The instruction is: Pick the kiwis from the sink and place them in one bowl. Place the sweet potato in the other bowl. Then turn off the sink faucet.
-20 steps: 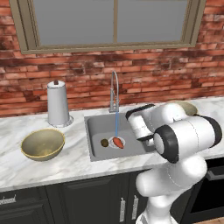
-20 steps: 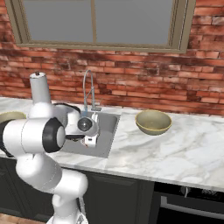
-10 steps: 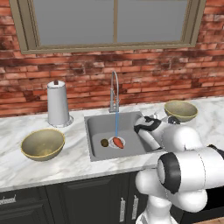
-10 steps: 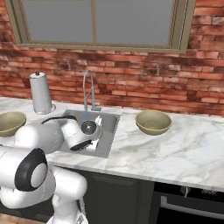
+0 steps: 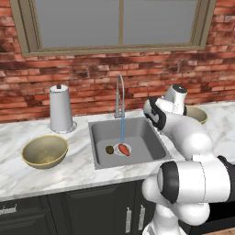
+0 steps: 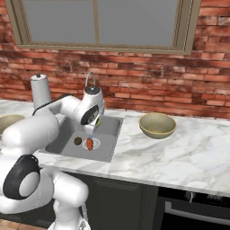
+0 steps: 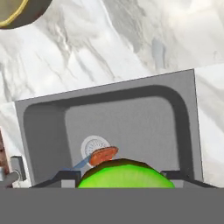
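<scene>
My gripper (image 7: pixel 124 178) is shut on the bright green kiwi (image 7: pixel 124 174), held high over the grey sink (image 7: pixel 131 101). In the left base view the gripper (image 5: pixel 155 118) hangs above the sink's (image 5: pixel 156 137) right side. The dark brown kiwi (image 5: pixel 109 149) and the orange-red sweet potato (image 5: pixel 124 149) lie by the drain, under the water running from the chrome faucet (image 5: pixel 120 92). One olive-gold bowl (image 5: pixel 45 150) sits on the counter left of the sink. The other bowl (image 6: pixel 157 125) sits to its right.
A white paper-towel holder (image 5: pixel 61 109) stands at the back left of the sink. The brick wall and window run behind the white marble counter (image 6: pixel 179 157). Dark cabinets lie below the front edge.
The arm has swung and lifted out of the basin, carrying the green kiwi up toward the sink's right side. The brown kiwi and sweet potato have stayed by the drain.
</scene>
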You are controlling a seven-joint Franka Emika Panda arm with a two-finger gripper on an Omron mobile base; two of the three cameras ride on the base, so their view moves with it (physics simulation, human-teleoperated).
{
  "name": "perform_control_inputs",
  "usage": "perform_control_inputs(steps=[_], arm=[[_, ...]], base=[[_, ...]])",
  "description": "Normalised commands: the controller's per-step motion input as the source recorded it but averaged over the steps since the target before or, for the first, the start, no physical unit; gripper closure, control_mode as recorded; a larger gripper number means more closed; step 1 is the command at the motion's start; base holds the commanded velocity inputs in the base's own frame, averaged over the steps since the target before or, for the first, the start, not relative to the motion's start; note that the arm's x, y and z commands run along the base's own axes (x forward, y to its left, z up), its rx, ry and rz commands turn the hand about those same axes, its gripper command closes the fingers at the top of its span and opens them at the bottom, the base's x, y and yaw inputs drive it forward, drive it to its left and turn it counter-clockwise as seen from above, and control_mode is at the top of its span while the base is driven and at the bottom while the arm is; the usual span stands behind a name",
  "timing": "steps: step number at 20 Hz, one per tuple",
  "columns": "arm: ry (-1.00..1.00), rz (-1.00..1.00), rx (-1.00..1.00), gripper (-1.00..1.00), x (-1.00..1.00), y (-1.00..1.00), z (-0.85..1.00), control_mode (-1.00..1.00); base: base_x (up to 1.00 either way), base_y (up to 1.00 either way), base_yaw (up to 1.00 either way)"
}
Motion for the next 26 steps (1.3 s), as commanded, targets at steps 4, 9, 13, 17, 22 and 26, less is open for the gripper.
perform_control_inputs(steps=[4, 9, 13, 17, 22, 26], arm=[[0.04, 0.26, 0.05, 1.00, -0.17, 0.41, 0.12, -1.00], [-0.14, 0.28, 0.00, 1.00, -0.65, 0.51, 0.01, -1.00], [-0.30, 0.23, 0.00, 1.00, -0.86, 0.52, 0.20, -1.00], [-0.28, 0.20, 0.00, 1.00, -0.46, 0.51, 0.28, -1.00], [-0.15, 0.25, 0.00, 1.00, -0.02, 0.63, 0.12, -1.00], [-0.02, 0.24, 0.00, 1.00, 0.14, 0.77, 0.10, -1.00]], base=[[0.00, 0.00, 0.00], [0.00, 0.00, 0.00], [0.00, 0.00, 0.00], [0.00, 0.00, 0.00], [0.00, 0.00, 0.00], [0.00, 0.00, 0.00]])
